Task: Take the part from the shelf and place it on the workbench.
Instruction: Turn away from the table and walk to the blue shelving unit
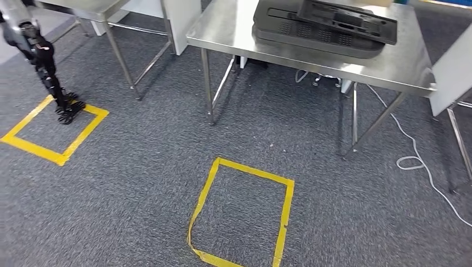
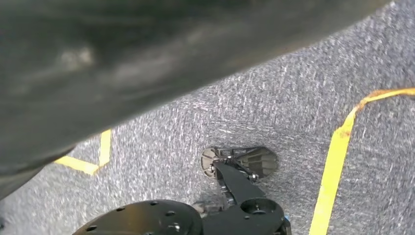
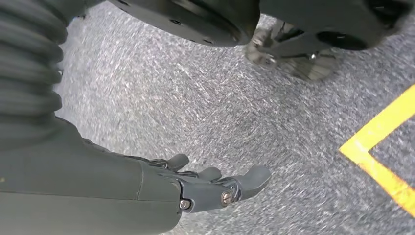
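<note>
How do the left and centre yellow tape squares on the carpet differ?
The left square lies flat with straight edges; the centre square has tape wrinkled at its near left corner. The centre square lies before the workbench; the left square lies off beside another table. Both are yellow outlines on grey carpet.

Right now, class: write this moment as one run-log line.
left hand: hanging, holds nothing | right hand: hanging over carpet, holds nothing | black parts: stacked on steel table | taped squares on floor
</note>
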{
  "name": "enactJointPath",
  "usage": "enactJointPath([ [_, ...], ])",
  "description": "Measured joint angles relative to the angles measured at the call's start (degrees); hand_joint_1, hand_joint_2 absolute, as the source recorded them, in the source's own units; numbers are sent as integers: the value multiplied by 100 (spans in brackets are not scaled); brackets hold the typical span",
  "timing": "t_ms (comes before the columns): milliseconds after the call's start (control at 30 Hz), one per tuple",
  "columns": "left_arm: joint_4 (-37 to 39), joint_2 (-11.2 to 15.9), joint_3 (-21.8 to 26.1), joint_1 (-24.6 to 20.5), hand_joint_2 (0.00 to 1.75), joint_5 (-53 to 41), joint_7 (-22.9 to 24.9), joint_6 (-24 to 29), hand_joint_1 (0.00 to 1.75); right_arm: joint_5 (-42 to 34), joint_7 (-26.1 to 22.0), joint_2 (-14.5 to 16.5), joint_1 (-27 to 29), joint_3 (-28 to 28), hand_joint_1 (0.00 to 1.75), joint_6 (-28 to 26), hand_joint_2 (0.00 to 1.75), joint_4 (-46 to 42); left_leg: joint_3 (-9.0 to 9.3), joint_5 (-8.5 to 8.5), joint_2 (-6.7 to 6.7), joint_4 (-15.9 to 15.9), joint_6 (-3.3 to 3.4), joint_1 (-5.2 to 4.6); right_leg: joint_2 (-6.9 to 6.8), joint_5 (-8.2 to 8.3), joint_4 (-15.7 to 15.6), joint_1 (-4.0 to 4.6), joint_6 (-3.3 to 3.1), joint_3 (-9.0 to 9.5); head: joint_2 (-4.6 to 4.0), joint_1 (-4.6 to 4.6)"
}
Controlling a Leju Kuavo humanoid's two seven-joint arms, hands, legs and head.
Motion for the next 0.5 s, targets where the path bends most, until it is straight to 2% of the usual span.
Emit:
enactJointPath([
  [33,0,-2,0,-2,0,0,1,1,0,2,1,1,3,1,0,3,175,2,-15,19,-66,4,-25,-3,93,105,-340,0,-6,154,0,-3],
  [67,0,-3,0,-1,0,0,2,1,0,4,2,2,4,2,0,8,175,4,-32,40,-118,5,-56,-5,166,158,-546,6,-29,240,0,-5],
  [100,0,-4,0,4,0,0,3,0,0,6,2,3,1,2,0,20,175,7,-48,62,-160,-1,-91,-3,188,167,-617,19,-64,260,0,-8],
  [133,0,-3,1,17,0,-1,5,0,0,8,1,5,-9,2,0,37,175,8,-60,88,-205,-16,-132,5,141,190,-627,31,-99,261,0,-10],
  [167,0,-2,2,31,0,-1,7,1,0,9,0,10,-21,3,0,57,175,8,-74,94,-179,-12,-163,14,84,218,-649,25,-141,279,0,-10],
  [233,0,-1,4,50,0,-2,11,2,0,12,-8,16,-28,4,0,92,175,8,-166,-60,54,181,-207,8,-40,276,-696,7,-231,310,0,-25],
  [267,0,-1,4,49,0,-2,9,2,0,15,-11,16,-22,5,0,111,175,8,-272,-236,219,440,-217,6,-110,291,-711,0,-260,319,0,-35],
  [300,0,-3,4,48,0,-4,0,1,0,23,-15,11,-13,6,0,137,175,8,-414,-443,327,788,-237,7,-178,294,-711,11,-275,315,0,-47],
  [333,0,-5,3,46,0,-9,-13,0,0,35,-16,7,-7,8,0,168,175,8,-562,-619,374,1157,-258,17,-254,292,-709,19,-278,313,0,-57],
  [367,0,-8,3,48,0,-13,-28,-1,0,49,-16,3,-6,13,0,197,175,8,-663,-714,395,1429,-277,28,-334,291,-708,26,-279,311,0,-55],
  [400,0,-10,2,50,0,-18,-41,-2,0,61,-16,1,-6,19,0,222,175,9,-677,-707,411,1520,-294,37,-410,288,-706,28,-280,312,0,-59],
  [433,0,-11,2,53,0,-20,-49,-2,0,68,-16,-1,-7,26,0,237,175,9,-576,-595,441,1376,-306,45,-481,283,-704,25,-281,319,0,-58],
  [467,0,-11,2,54,0,-20,-54,-2,0,73,-16,0,-9,31,0,245,175,10,-380,-419,499,1044,-314,53,-547,273,-700,20,-277,332,0,-60],
  [500,0,-13,2,52,0,-20,-58,-2,0,75,-16,-1,-8,34,0,249,175,10,-158,-278,627,651,-322,50,-603,256,-693,24,-261,346,0,-62],
])
